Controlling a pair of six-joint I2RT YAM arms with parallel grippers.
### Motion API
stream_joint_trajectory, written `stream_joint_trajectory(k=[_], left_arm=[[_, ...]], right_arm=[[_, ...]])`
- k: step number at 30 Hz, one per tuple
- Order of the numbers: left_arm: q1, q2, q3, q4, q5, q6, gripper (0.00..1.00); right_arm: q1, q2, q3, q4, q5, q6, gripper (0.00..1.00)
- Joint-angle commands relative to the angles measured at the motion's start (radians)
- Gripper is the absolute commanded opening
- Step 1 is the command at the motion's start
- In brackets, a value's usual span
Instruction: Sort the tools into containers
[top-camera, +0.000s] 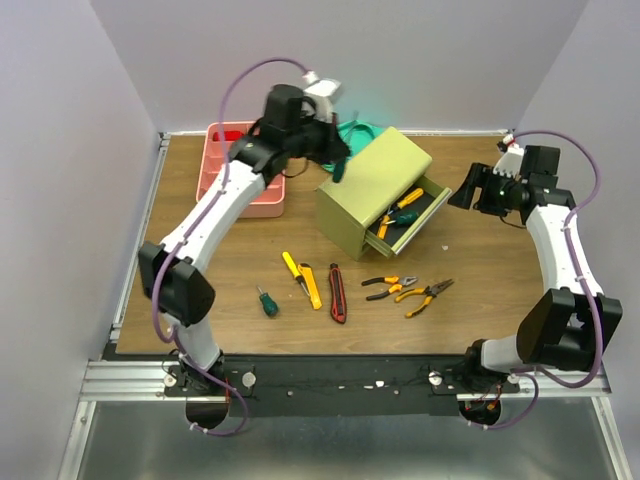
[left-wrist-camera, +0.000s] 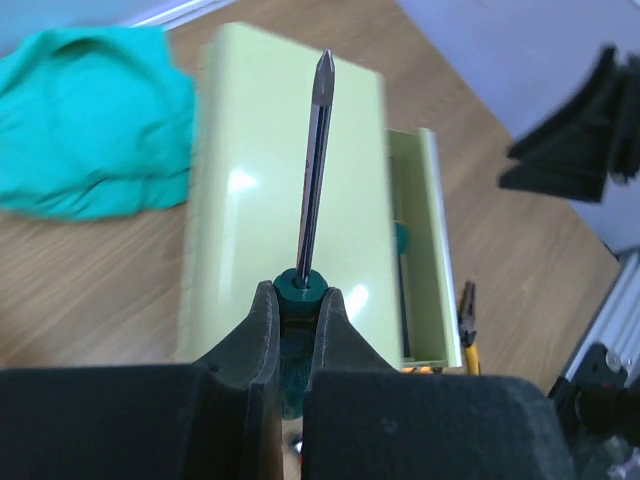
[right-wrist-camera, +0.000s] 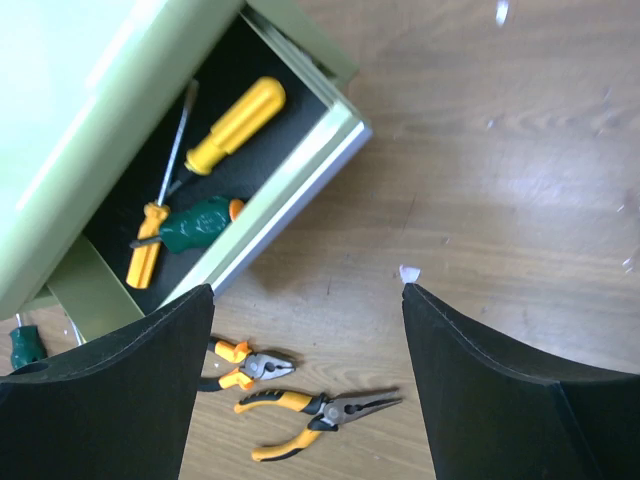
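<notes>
My left gripper is shut on a green-handled screwdriver, holding it over the top of the olive-green chest. The chest's drawer is open; in it lie a yellow-handled screwdriver, a green-handled one and an orange-handled one. My right gripper is open and empty to the right of the drawer. On the table lie two pliers, a red-black knife, a yellow knife, a yellow screwdriver and a small green screwdriver.
The pink tray stands at the back left. The green cloth lies behind the chest. The pliers also show in the right wrist view.
</notes>
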Motion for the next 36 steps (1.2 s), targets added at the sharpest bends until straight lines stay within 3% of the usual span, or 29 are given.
stream_joint_trajectory(k=[1, 10, 24, 26, 27, 28, 36], left_arm=[[-0.169, 0.088, 0.169, -0.056, 0.083, 0.191, 0.0], [-0.366, 0.149, 0.12, -0.11, -0.067, 0.332, 0.0], [-0.387, 0.399, 0.22, -0.074, -0.144, 0.245, 0.0], [-0.387, 0.413, 0.223, -0.071, -0.164, 0.221, 0.16], [-0.389, 0.415, 0.223, -0.065, -0.18, 0.216, 0.38], [-0.389, 0.412, 0.221, -0.061, -0.179, 0.214, 0.44], [-0.384, 0.25, 0.298, -0.001, -0.132, 0.214, 0.58]], right_arm=[[-0.005, 0.01, 0.089, 0.006, 0.013, -0.021, 0.83], [-0.007, -0.116, 0.043, 0.061, -0.06, 0.123, 0.83], [-0.032, -0.239, -0.138, 0.101, -0.065, 0.166, 0.83], [-0.039, -0.247, -0.137, 0.097, -0.063, 0.157, 0.83], [-0.041, -0.251, -0.138, 0.091, -0.063, 0.152, 0.83], [-0.044, -0.254, -0.14, 0.087, -0.057, 0.148, 0.83], [-0.056, -0.259, -0.167, 0.107, -0.073, 0.172, 0.83]])
